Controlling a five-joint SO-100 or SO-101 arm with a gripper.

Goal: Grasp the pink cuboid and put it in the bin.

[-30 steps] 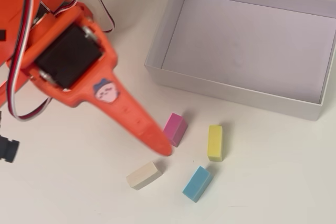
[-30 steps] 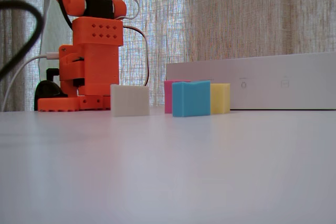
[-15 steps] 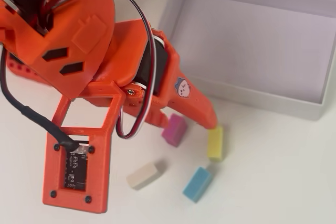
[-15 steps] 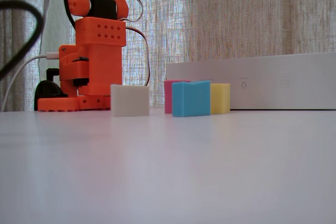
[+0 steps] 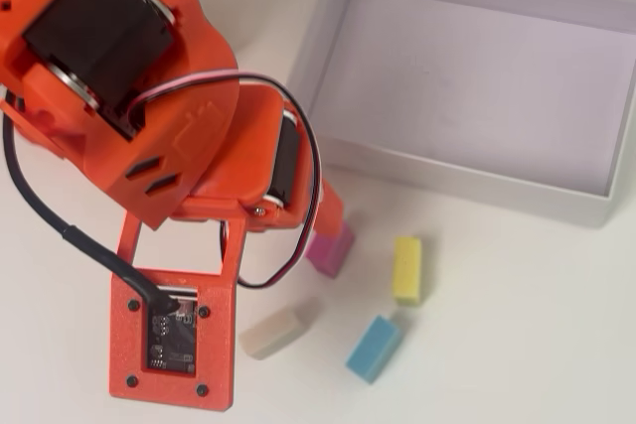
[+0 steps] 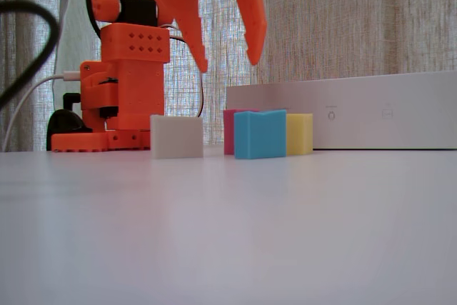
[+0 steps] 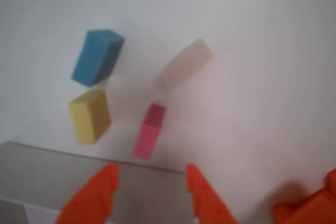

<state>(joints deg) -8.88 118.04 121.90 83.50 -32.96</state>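
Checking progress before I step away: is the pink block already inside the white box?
No, in the overhead view the pink block lies on the table outside the white box, whose floor is bare.

In the fixed view the blue block hides most of the pink cuboid. In the overhead view the arm covers part of the pink cuboid. The wrist view is blurred.
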